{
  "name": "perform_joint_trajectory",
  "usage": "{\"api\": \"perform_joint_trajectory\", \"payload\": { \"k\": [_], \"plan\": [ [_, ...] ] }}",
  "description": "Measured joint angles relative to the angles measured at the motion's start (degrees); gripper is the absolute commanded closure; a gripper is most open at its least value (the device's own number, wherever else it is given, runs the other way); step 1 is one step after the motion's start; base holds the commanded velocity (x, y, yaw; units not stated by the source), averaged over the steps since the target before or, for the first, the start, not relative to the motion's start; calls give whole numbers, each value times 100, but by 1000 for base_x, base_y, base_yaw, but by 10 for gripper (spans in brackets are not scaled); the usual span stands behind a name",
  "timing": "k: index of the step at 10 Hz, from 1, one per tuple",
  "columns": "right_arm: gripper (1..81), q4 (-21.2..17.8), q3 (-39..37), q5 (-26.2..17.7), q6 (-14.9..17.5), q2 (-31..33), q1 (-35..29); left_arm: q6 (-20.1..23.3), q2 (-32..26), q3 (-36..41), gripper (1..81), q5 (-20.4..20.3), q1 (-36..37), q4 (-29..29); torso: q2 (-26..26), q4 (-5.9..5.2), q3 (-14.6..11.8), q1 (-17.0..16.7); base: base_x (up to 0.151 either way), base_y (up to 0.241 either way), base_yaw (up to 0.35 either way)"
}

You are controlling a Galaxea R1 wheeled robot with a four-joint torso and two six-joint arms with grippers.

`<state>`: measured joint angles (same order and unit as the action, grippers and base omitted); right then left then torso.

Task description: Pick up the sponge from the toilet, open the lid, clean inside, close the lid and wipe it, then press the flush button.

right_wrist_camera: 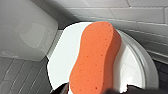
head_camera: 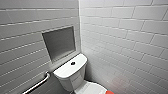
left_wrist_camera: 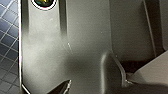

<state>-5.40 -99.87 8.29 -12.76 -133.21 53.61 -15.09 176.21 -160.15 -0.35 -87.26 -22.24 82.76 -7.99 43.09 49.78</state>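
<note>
Counting one sponge [right_wrist_camera: 95,57], one lid [right_wrist_camera: 62,60], one flush button [head_camera: 73,63].

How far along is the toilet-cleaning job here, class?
Nothing looks finished. In hand: the sponge is over the closed lid; whether it is gripped is unclear. Left, judging from that: opening the lid, cleaning inside, closing, wiping, pressing the flush button.

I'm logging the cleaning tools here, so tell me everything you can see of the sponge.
The sponge is orange-red and foam-like, with fine pores across its flat face. It has a peanut shape, with two rounded ends and a narrower waist, and looks clean and unsquashed. It stretches lengthwise over the closed white lid, with its far end toward the tiled wall beside the cistern. Whether it rests on the lid or is lifted off it cannot be told.
</note>
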Motion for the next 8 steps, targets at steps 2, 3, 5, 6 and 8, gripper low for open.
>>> {"api": "perform_joint_trajectory", "payload": {
  "k": [2,3,5,6,8],
  "plan": [
    [10,-2,-5,-11,-2,18,2,-4,0,2,10,38,-89,0,330,-81,2,205,0,0,0],
    [10,-2,-40,2,-40,18,0,-6,0,2,10,30,-59,0,455,-85,9,262,0,0,0],
    [10,0,-38,5,-145,-15,-10,-9,-2,9,10,2,-45,0,538,-85,182,299,0,0,0],
    [10,0,-40,2,-148,-28,-12,-9,-2,11,10,30,-77,0,555,-85,273,319,0,0,0],
    [10,0,-44,22,-162,-59,-65,-9,0,11,10,22,-69,0,564,-85,319,325,0,0,0]
  ]
}}
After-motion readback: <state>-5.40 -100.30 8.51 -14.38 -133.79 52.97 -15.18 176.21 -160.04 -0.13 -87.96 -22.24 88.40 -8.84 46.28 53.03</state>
